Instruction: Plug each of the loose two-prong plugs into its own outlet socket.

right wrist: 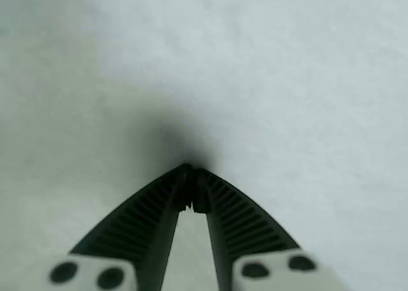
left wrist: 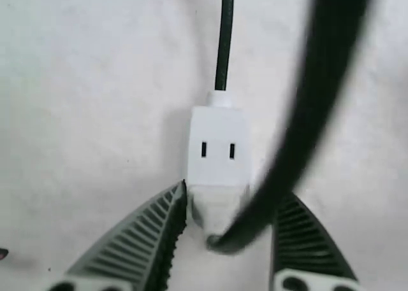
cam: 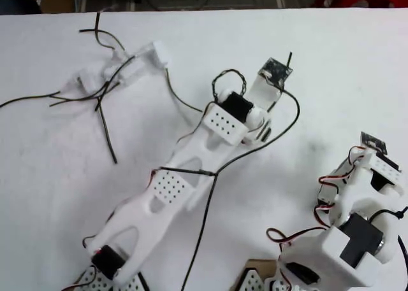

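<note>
Table [cam: 319, 81]: left claw [left wrist: 224, 205] seemingly clasps 2-slot socket [left wrist: 218, 144], cord [left wrist: 223, 36] pointing away; right claw [right wrist: 193, 190] clenched.

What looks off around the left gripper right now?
A thick black cable crosses in front of the white socket and dips into the left gripper beside it. It may be snagged in the grasp. The right gripper is shut on nothing.

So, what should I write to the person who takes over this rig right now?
Left gripper: around the end of the white two-slot socket block on its black cord; clamping unclear.
Right gripper: fingers shut, empty, over the white table.
More white connectors and dark cords lie tangled at the far left.
Done: nothing visible; this socket's slots are empty. Left: all plugging.
</note>
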Controlling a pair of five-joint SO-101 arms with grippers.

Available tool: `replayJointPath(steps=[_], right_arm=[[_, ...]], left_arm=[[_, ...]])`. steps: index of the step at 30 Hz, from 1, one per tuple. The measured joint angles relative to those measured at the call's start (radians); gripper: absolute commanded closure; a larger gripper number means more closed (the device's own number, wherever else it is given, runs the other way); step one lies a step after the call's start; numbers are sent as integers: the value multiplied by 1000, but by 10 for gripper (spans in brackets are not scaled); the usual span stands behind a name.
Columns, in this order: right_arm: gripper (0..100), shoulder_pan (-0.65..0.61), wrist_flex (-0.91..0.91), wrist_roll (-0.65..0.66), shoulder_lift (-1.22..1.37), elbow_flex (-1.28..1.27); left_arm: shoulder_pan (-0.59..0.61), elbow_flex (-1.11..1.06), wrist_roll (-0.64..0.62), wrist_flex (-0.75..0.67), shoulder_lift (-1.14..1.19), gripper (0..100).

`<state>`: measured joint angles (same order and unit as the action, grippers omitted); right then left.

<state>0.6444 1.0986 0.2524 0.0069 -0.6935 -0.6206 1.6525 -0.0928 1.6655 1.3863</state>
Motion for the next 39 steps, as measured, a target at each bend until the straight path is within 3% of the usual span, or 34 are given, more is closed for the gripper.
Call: replayJointPath(steps=[4,9,11,20,33,39], right_arm=[[981,0,0,2,0,0],[981,0,0,2,0,0],[981,0,0,2,0,0],[981,0,0,2,0,0],[981,0,0,2,0,0],[981,0,0,2,0,0]], left_arm=[[0,-3,-2,5,8,796],[-5,-3,-3,5,8,989],[-6,-3,-3,5,8,946],[15,-3,-2,-2,8,976],[345,-5,-2,-18,3,976],[439,-5,-2,-37,3,976]])
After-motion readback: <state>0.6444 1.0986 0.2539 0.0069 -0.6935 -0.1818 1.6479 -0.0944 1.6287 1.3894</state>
